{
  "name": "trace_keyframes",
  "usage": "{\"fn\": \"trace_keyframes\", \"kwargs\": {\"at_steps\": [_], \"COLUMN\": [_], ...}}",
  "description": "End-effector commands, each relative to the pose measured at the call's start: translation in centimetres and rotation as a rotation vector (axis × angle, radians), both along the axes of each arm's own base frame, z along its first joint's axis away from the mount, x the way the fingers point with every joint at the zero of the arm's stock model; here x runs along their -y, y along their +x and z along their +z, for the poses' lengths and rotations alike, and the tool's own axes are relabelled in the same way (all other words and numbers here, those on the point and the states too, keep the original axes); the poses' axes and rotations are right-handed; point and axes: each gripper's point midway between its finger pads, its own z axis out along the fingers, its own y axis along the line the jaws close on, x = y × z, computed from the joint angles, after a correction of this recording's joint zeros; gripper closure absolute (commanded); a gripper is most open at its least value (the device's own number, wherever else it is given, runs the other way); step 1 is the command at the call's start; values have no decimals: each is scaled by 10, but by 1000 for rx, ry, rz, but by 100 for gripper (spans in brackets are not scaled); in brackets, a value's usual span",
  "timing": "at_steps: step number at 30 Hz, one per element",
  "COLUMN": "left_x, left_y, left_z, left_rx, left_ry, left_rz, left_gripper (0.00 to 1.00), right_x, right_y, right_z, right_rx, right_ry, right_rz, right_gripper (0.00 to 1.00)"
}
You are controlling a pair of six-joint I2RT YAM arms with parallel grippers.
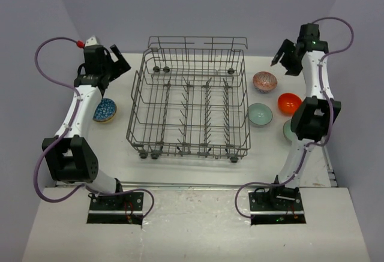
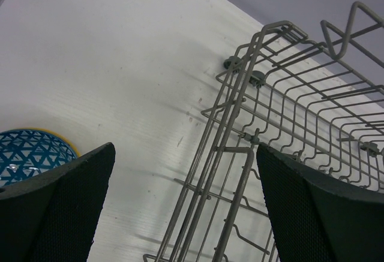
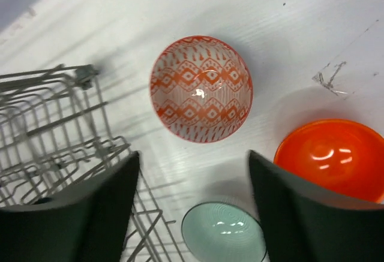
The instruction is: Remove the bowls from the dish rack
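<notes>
The grey wire dish rack (image 1: 189, 144) stands mid-table with no bowl visible in it. To its right lie a red-and-white zigzag bowl (image 1: 264, 81), a mint bowl (image 1: 260, 114) and an orange-red bowl (image 1: 289, 103). A second mint bowl (image 1: 288, 131) is half hidden by the right arm. A blue-and-white bowl (image 1: 104, 110) lies left of the rack. My right gripper (image 1: 285, 58) hangs open and empty above the zigzag bowl (image 3: 201, 88), with the orange-red bowl (image 3: 333, 160) and the mint bowl (image 3: 223, 232) also below it. My left gripper (image 1: 119, 63) is open and empty near the rack's far left corner (image 2: 239, 186), with the blue-and-white bowl (image 2: 33, 154) beside it.
The right arm's elbow (image 1: 315, 118) hangs over the bowls at the table's right side. Lilac walls close in the back and both sides. A metal strip (image 1: 192, 185) marks the table's near edge, with the arm bases below it.
</notes>
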Motion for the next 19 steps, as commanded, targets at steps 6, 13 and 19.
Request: {"fn": "trace_keyframes", "kwargs": {"at_steps": [6,13,19], "left_x": [20,46,58], "left_y": [-25,-44,-62], "left_z": [52,75,73], "left_rx": [156,203,279], "left_ry": [-12,17,-72], "left_rz": [-85,-146,-172], "left_gripper": [0,0,0], "right_x": [-27,-74,-131], "right_y": [-66,-134,-194], "right_z": [127,177,177], "right_rx": [239,418,542], "right_ry": [-113,-78,63], "right_rz": [53,184,361], "right_gripper": [3,1,1]}}
